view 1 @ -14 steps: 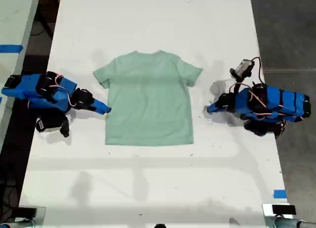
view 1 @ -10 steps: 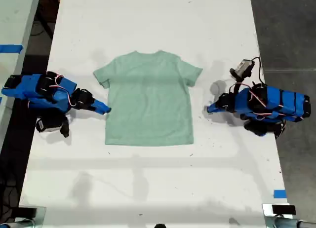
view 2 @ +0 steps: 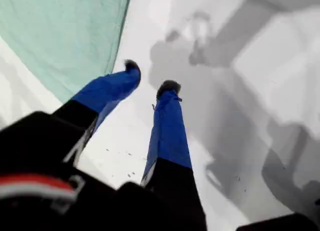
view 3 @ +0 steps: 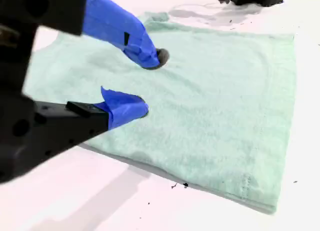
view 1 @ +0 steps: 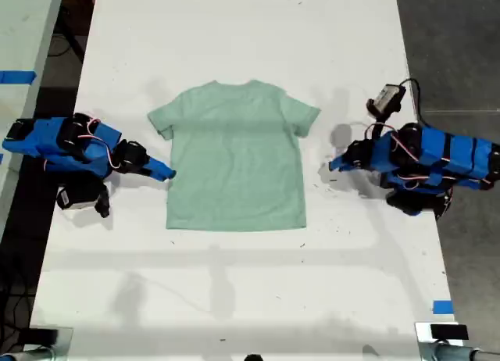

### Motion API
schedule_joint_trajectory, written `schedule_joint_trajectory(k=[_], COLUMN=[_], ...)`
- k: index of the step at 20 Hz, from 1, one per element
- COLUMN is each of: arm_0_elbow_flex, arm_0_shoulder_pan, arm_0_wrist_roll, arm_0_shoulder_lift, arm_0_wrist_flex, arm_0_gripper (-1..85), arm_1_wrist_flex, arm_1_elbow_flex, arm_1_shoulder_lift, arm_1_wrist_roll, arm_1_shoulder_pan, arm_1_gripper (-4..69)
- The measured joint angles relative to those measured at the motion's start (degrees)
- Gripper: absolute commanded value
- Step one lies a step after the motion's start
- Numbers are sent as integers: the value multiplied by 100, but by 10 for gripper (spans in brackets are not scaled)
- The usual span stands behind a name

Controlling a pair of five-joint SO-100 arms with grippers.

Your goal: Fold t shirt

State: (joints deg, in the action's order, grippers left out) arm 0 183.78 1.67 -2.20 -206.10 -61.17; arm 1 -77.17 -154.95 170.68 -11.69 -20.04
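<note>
Exterior view: pale mint t shirt (view 1: 234, 158) lies flat, unfolded, mid white surface (view 1: 234, 33), neck toward the view's top. My first gripper (view 1: 333, 164) sits at the view's right, just off the shirt's side edge, over bare surface; first wrist view shows its jaws (view 2: 150, 76) moderately apart, holding nothing. My second gripper (view 1: 168, 173) is at the opposite side edge, jaws (view 3: 150, 83) parted, empty.

t shirt (view 2: 60, 36) cut off by the first wrist view's edge, its hem blurred, arm bodies cropped in exterior view
</note>
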Motion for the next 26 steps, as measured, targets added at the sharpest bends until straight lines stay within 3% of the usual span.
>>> schedule_joint_trajectory(k=[5,10,17,26], arm_0_elbow_flex=[0,0,0,0], arm_0_shoulder_pan=[0,0,0,0], arm_0_wrist_roll=[0,0,0,0], arm_0_shoulder_lift=[0,0,0,0], arm_0_wrist_flex=[0,0,0,0], arm_0_gripper=[122,122,122,122], arm_1_wrist_flex=[9,62,132,132], arm_1_elbow_flex=[3041,5063,7058,7146], arm_1_shoulder_lift=[-3542,-6038,-8868,-9158], arm_1_wrist_roll=[-1617,-2514,-2874,-2593], arm_1_shoulder_pan=[-1916,-3261,-3604,-3243], arm_1_gripper=[201,177,194,179])
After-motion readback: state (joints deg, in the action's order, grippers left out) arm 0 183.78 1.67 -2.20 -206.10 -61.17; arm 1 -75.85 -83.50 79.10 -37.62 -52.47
